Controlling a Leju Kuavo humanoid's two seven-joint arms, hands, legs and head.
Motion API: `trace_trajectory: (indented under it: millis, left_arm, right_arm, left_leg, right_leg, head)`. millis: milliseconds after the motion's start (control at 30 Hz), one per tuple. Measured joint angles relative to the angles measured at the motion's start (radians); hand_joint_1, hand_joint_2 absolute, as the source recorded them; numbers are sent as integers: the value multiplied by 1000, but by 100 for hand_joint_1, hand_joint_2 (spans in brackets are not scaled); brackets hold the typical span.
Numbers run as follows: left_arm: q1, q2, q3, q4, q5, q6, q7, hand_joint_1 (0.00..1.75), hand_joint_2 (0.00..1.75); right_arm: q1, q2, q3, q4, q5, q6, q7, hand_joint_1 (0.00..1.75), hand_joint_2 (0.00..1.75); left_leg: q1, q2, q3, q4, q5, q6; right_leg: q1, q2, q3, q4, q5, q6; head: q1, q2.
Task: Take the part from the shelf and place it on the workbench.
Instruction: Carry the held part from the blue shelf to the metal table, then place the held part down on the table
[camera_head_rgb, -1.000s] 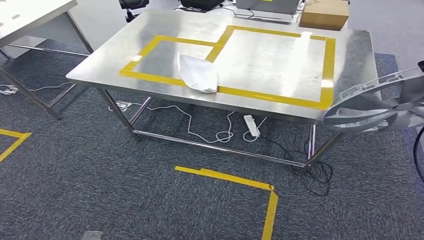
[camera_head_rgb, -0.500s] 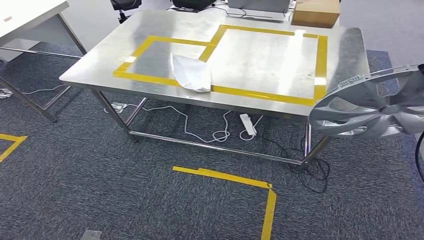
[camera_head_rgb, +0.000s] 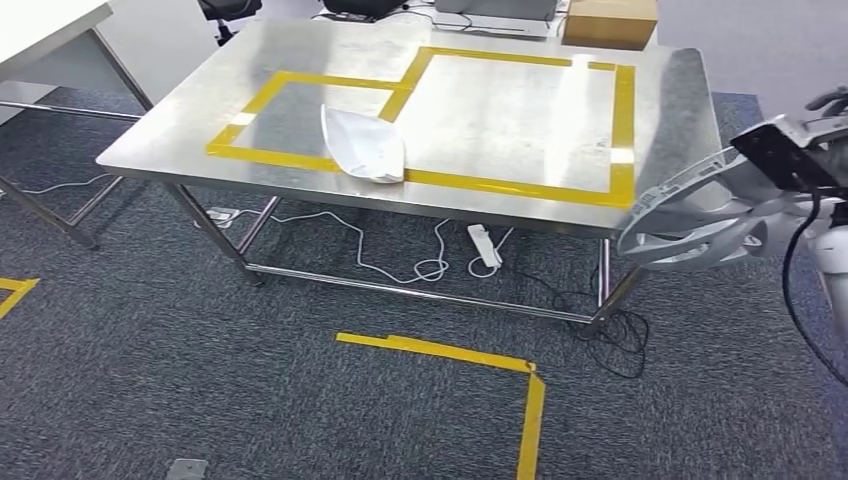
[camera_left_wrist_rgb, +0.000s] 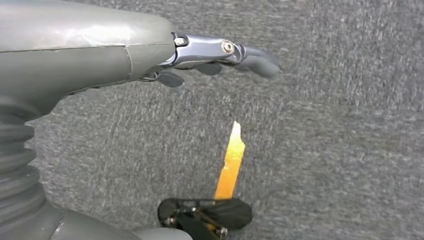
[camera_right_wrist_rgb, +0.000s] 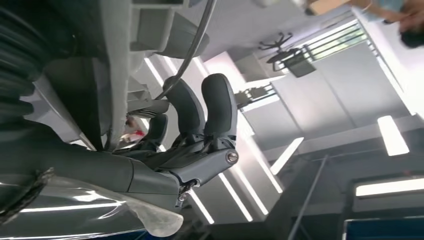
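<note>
The wheel cover (camera_head_rgb: 700, 215) (a silver, spoked disc) hangs in the air off the near right corner of the steel table (camera_head_rgb: 660, 110), just beside its edge and above the grey carpet. The right hand (camera_right_wrist_rgb: 200, 125) grips it, dark fingers curled over its rim. On the table, a white folded bag (camera_head_rgb: 362, 145) lies across the yellow tape outline (camera_head_rgb: 625, 130). The left hand (camera_left_wrist_rgb: 220, 55) hangs over the carpet, fingers loosely extended and holding nothing.
</note>
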Motion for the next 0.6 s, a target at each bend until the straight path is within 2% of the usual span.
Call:
trace_trajectory:
  millis: [67, 100, 133, 200, 233, 267, 300, 367, 400, 433, 467, 567, 600]
  left_arm:
    - [-4, 0, 0, 0, -2, -2, 0, 0, 175]
    - [-6, 0, 0, 0, -3, -2, 0, 0, 175]
    - [-7, 0, 0, 0, -4, -3, 0, 0, 175]
    - [-8, 1, 0, 0, -5, -5, 0, 0, 175]
    - [-8, 0, 0, 0, -5, -6, 0, 0, 175]
    - [-8, 0, 0, 0, -5, -9, 0, 0, 175]
    - [-8, -1, 0, 0, -5, -12, 0, 0, 175]
    - [-10, -3, 0, 0, -5, -18, 0, 0, 175]
    - [-11, -3, 0, 0, -6, -20, 0, 0, 175]
    - [-11, -2, 0, 0, -6, -21, 0, 0, 175]
    - [-11, -1, 0, 0, -6, -21, 0, 0, 175]
    - [-12, 0, 0, 0, -8, -20, 2, 0, 175]
    - [-12, 0, 0, 0, -9, -20, 2, 0, 175]
  right_arm:
    - [-2, 15, 21, -12, 12, 0, -2, 175, 175]
    - [-6, 21, 30, -16, 16, 0, -2, 175, 175]
    - [-11, 26, 37, -18, 18, 0, -3, 175, 175]
    - [-20, 37, 53, -19, 24, 0, -2, 175, 175]
    - [-21, 44, 62, -19, 27, 0, -2, 175, 175]
    - [-20, 51, 72, -19, 31, 1, -1, 175, 175]
    - [-21, 59, 82, -20, 37, 2, -1, 175, 175]
    - [-29, 74, 100, -22, 50, 3, 3, 175, 175]
    - [-37, 81, 109, -23, 56, 3, 5, 175, 175]
    - [-45, 88, 115, -23, 60, 3, 8, 175, 175]
    - [-52, 94, 122, -22, 63, 3, 12, 175, 175]
    - [-68, 106, 137, -15, 68, 3, 19, 175, 175]
    - [-76, 109, 140, -13, 69, 3, 19, 175, 175]
  left_leg:
    - [5, 1, 5, -17, 7, 3]
    - [8, 2, 8, -26, 12, 5]
    - [10, 2, 10, -33, 17, 7]
    - [10, 2, 10, -34, 19, 10]
    - [10, 2, 10, -34, 18, 10]
    - [10, 2, 10, -33, 18, 10]
    - [11, 2, 10, -31, 17, 8]
    - [13, 2, 10, -23, 12, 1]
    - [13, 1, 7, -14, 8, -5]
    - [11, 1, 3, -8, 6, -10]
    - [9, 0, -1, -3, 5, -15]
    - [9, 0, -5, 3, 3, -25]
    - [10, 0, -11, 18, -10, -30]
  right_leg:
    - [-1, -2, -6, 2, -6, 8]
    - [-1, -3, -17, 22, -21, 11]
    - [-1, -5, -37, 63, -45, 13]
    - [-1, -6, -94, 188, -103, 17]
    - [-1, -6, -118, 241, -118, 20]
    - [-2, -7, -130, 262, -116, 23]
    - [-4, -8, -123, 245, -95, 26]
    - [-9, -14, -65, 127, -31, 32]
    - [-9, -15, -32, 65, -12, 32]
    - [-9, -16, -10, 26, -4, 30]
    - [-7, -15, 0, 10, -7, 25]
    - [-7, -12, 0, 9, -6, 7]
    - [-9, -12, 0, 8, -5, 1]
  head:
    - [1, 0]
    - [2, 0]
    - [4, 0]
    - [5, 0]
    - [5, 0]
    - [5, 0]
    - [5, 0]
    - [5, 0]
    - [6, 0]
    - [5, 0]
    - [5, 0]
    - [2, 0]
    - [0, 0]
